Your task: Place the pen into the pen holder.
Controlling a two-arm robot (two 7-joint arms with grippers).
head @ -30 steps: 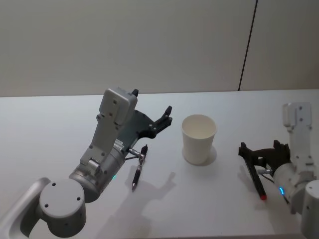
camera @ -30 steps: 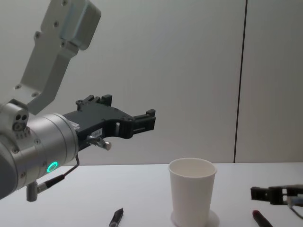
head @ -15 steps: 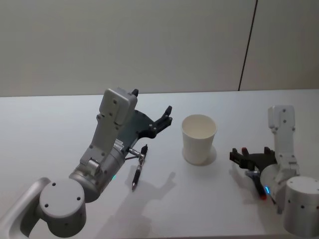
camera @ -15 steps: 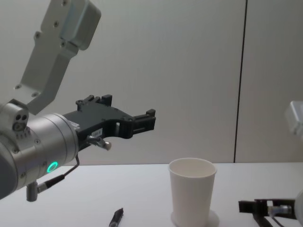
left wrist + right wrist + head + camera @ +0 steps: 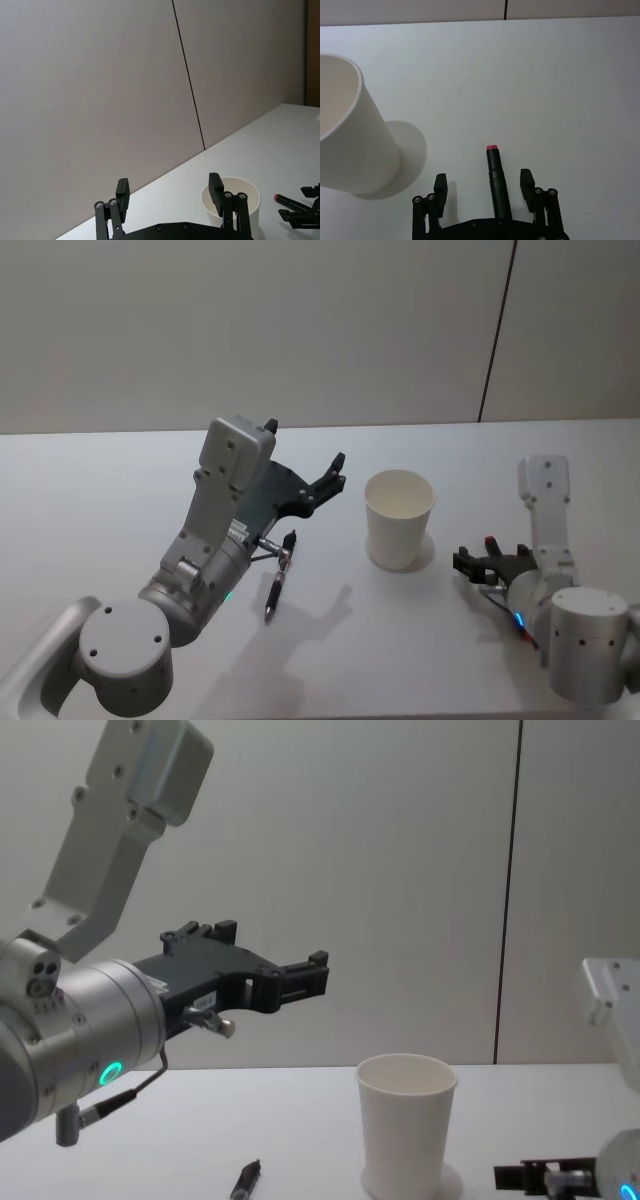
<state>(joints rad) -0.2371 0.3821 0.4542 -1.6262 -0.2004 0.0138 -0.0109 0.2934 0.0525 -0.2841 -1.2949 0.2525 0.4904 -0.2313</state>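
Note:
The pen holder is a white paper cup standing upright mid-table, also in the chest view and the right wrist view. A black pen with a red tip lies on the table to its right. My right gripper is open, low over this pen, one finger on each side and neither touching it; the head view shows the gripper just right of the cup. A second black pen lies left of the cup. My left gripper hangs open and raised above that pen.
The white table runs back to a plain wall with a dark vertical seam. The left forearm slants over the table's left half, close above the second pen.
My right arm has swung left toward the cup and turned, so its open gripper now straddles the red-tipped pen. The left arm, cup and other pen have not moved.

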